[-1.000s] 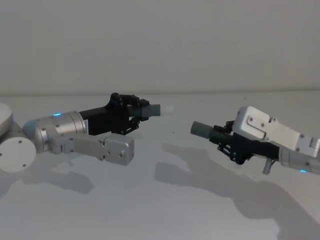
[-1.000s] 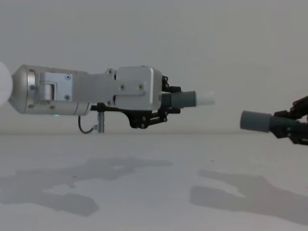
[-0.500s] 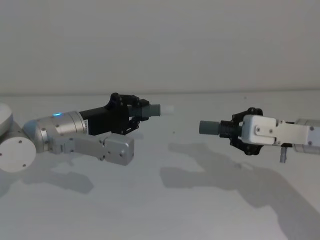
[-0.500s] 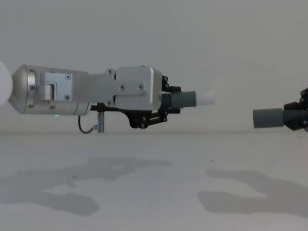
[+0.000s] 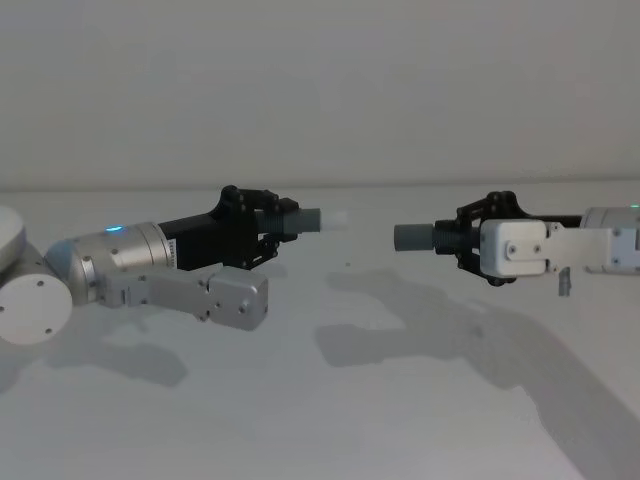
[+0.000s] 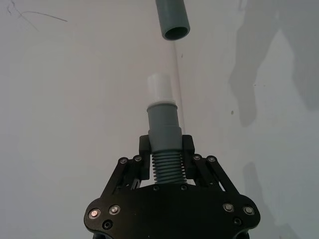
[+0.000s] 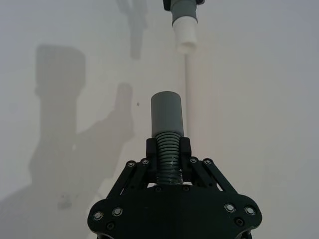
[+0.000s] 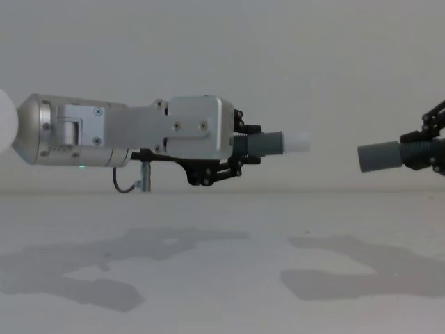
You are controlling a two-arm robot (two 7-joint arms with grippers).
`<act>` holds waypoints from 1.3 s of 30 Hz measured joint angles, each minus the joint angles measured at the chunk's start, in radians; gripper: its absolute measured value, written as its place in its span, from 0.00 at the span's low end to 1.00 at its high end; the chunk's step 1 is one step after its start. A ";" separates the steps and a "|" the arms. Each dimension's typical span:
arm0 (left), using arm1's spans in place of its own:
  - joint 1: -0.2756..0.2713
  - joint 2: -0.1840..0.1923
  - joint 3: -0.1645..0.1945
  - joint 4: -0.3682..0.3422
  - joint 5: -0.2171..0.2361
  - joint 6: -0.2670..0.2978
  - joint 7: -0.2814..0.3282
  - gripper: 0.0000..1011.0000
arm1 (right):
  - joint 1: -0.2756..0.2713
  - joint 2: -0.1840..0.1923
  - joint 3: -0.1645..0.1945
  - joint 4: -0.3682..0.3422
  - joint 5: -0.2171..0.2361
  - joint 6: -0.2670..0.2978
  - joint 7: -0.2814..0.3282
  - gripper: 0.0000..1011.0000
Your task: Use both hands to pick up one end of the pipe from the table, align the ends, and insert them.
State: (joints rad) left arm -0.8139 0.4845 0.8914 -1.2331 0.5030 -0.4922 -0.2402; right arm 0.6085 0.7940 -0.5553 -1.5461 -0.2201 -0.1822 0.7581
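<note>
Both pipe pieces are held in the air above the white table point(image 5: 300, 400). My left gripper point(image 5: 262, 228) is shut on the ribbed part of one grey piece point(image 6: 162, 122), whose whitish plug tip point(image 8: 297, 142) points right. On the other side, my right gripper point(image 5: 468, 240) is shut on the second grey piece point(image 7: 167, 113), with its open socket mouth point(image 6: 176, 33) facing the plug. A short gap separates the ends. In the chest view the socket piece point(image 8: 379, 157) sits slightly lower than the plug.
A plain white wall point(image 5: 320, 90) stands behind the table. A rounded white part of the robot's body point(image 5: 15, 290) is at the left edge. Shadows of both arms lie on the bare table point(image 8: 208, 278).
My right gripper has risen and turned level, bringing the socket up to face the plug. The left arm has not moved.
</note>
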 joint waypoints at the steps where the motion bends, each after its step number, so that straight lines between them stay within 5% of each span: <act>1: 0.000 0.000 0.000 0.000 0.000 0.000 0.000 0.33 | 0.004 -0.002 -0.002 0.003 0.000 -0.002 0.000 0.23; 39: 0.000 0.000 0.000 0.000 0.000 0.000 0.000 0.33 | 0.089 -0.075 -0.058 0.068 0.023 -0.049 0.015 0.23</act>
State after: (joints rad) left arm -0.8138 0.4844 0.8914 -1.2331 0.5030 -0.4922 -0.2402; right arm 0.6976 0.7194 -0.6132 -1.4776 -0.1972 -0.2317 0.7735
